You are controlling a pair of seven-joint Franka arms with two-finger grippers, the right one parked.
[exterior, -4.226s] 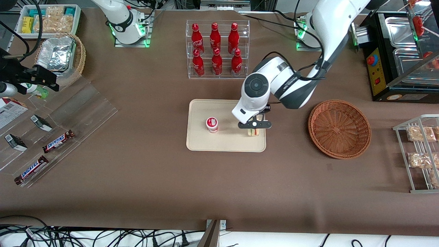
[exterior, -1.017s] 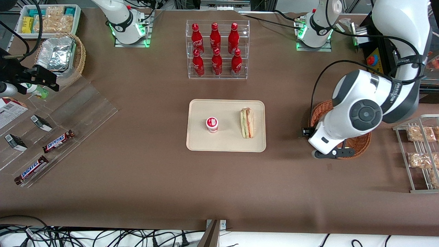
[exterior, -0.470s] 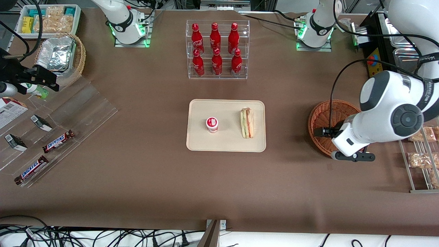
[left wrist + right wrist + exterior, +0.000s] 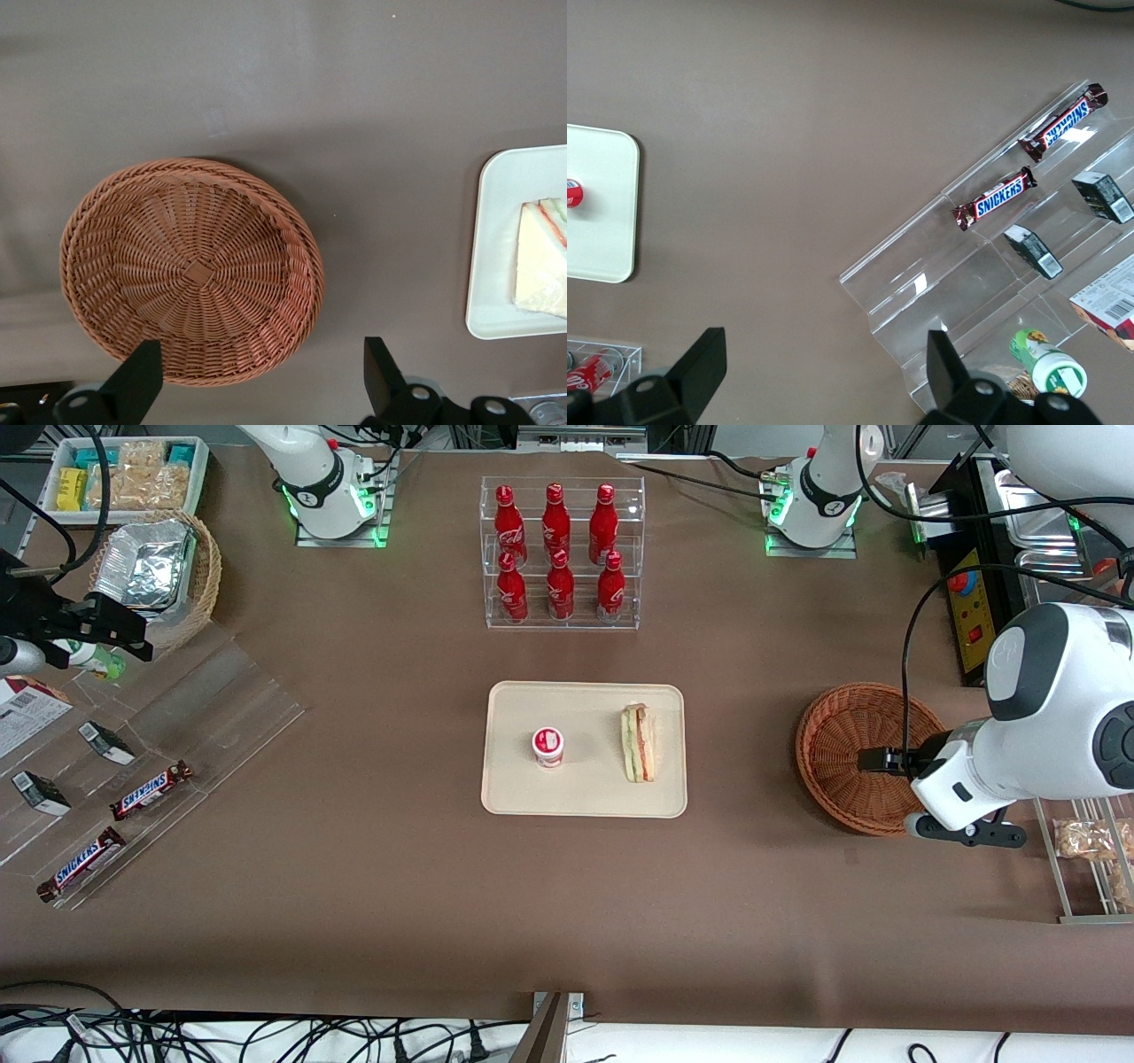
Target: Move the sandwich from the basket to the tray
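Now the gripper (image 4: pixel 257 385) hangs with jaws spread wide and nothing between them, above the table by the basket (image 4: pixel 864 757) rim, toward the working arm's end. Inside, the basket (image 4: pixel 190 270) shows only bare weave. Well apart from it, the sandwich (image 4: pixel 638 742) lies on the tray (image 4: pixel 585 802), beside a small red-and-white cup (image 4: pixel 547 746)

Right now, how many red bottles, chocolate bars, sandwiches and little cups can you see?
Red bottles in the clear rack: 6
Snickers chocolate bars: 2
Wrapped triangular sandwich on the beige tray: 1
Red-lidded white cup: 1
Total: 10
The gripper hangs empty by the brown wicker basket.
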